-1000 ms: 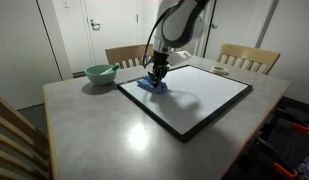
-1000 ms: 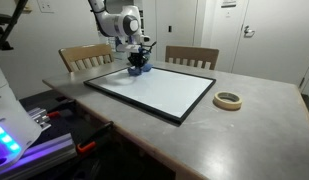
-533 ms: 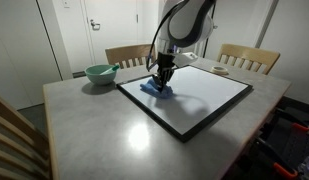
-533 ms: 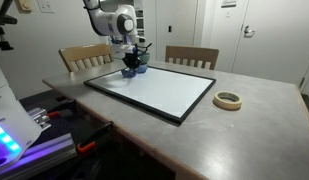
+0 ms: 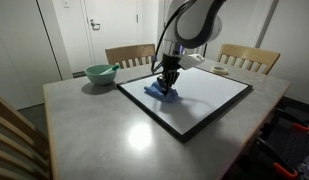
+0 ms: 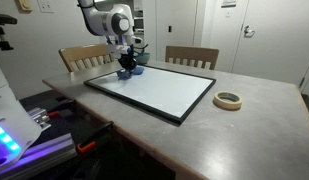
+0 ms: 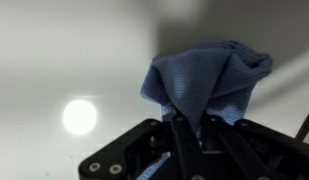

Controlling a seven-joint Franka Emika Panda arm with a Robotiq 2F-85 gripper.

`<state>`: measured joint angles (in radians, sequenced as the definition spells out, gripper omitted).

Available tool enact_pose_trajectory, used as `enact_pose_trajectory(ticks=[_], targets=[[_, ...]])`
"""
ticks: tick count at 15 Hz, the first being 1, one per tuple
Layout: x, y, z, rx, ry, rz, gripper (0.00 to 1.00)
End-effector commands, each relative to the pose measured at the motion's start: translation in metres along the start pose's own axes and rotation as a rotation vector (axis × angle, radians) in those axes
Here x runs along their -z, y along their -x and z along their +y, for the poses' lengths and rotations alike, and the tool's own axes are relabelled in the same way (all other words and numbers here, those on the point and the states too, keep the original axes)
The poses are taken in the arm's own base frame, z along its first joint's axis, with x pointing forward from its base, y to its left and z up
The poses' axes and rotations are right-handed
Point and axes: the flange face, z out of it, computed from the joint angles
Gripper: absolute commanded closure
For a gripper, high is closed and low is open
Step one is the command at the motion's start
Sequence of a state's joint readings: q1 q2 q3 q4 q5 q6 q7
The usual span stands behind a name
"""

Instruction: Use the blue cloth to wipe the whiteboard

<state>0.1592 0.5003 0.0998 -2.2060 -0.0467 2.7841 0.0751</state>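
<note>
Blue cloth sits pinched in the gripper, pressed on the whiteboard
One cloth; one whiteboard; one green bowl; one tape roll; two chairs beyond.

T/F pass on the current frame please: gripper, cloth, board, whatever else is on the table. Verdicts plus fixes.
1. The gripper is shut on the blue cloth. True.
2. The blue cloth lies on the whiteboard, near one corner of it. True.
3. The pale green bowl sits on the whiteboard. False: it stands on the table, off the board's frame.
4. The roll of tape lies next to the cloth on the whiteboard. False: it lies on the bare table beyond the board's far end, well away from the cloth.
</note>
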Motion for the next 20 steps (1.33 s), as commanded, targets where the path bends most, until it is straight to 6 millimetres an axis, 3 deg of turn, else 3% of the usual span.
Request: enact_pose_trajectory(ticks=[1,9,20], targets=[[-0.048,0.049,-0.003,-0.03,-0.024,-0.093,0.97],[-0.043,0.073,-0.011,-0.059,-0.053,-0.08,0.97],[-0.035,0.12,-0.014,-0.125,-0.074,-0.128,0.97]])
